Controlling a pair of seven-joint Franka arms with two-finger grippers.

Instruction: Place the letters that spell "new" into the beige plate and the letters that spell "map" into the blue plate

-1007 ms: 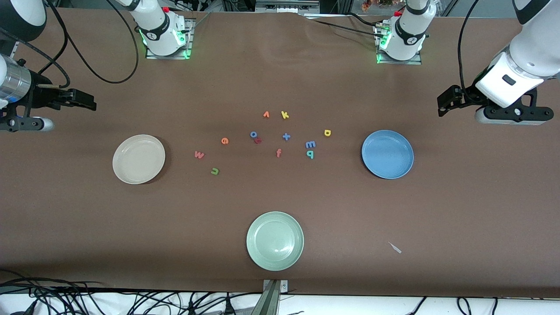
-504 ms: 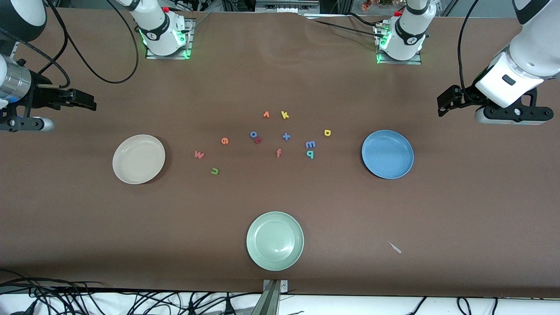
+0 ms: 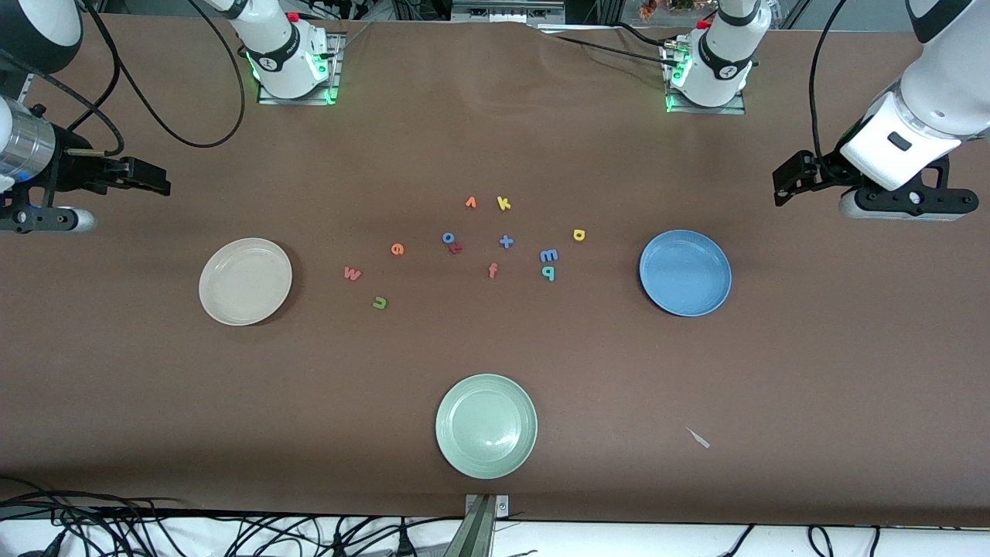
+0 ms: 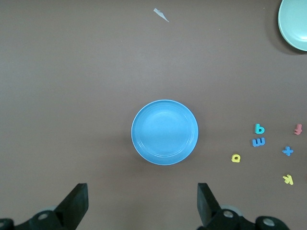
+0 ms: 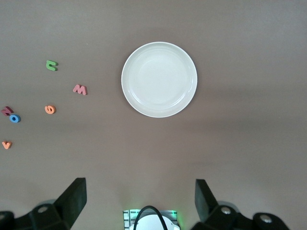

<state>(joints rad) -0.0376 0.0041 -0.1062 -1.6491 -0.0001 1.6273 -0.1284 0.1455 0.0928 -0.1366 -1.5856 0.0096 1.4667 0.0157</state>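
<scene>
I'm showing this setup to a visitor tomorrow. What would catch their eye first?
Three plates ring a cluster of foam letters scattered mid-table: the beige plate toward the right arm's end, the blue plate toward the left arm's end, and a pale green plate nearest the front camera. The left hand hangs open above the table by the blue plate, the right hand open by the beige plate.

Brown table; scattered foam letters at centre; beige plate at nine o'clock, blue plate at three, green plate at six.

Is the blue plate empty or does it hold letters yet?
Empty. The blue plate shows only bare surface; blue m lies on the table beside it.
</scene>
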